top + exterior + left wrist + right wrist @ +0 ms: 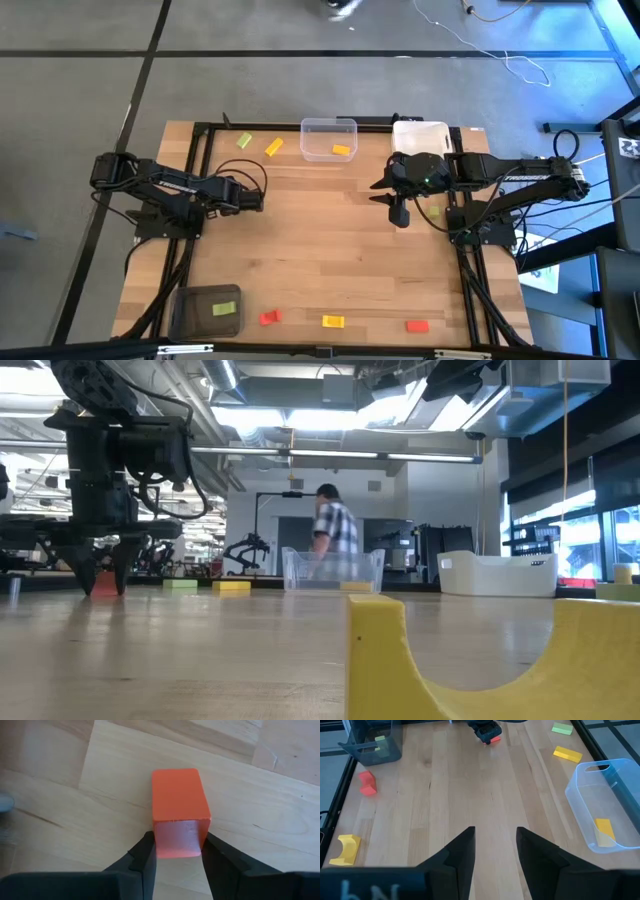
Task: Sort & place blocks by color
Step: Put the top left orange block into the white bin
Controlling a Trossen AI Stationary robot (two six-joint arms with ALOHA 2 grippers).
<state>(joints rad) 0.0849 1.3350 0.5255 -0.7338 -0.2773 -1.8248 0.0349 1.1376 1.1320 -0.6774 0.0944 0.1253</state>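
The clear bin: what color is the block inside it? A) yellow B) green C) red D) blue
A: the clear bin holds one yellow block lying on its floor, seen in the right wrist view and in the high view as well.
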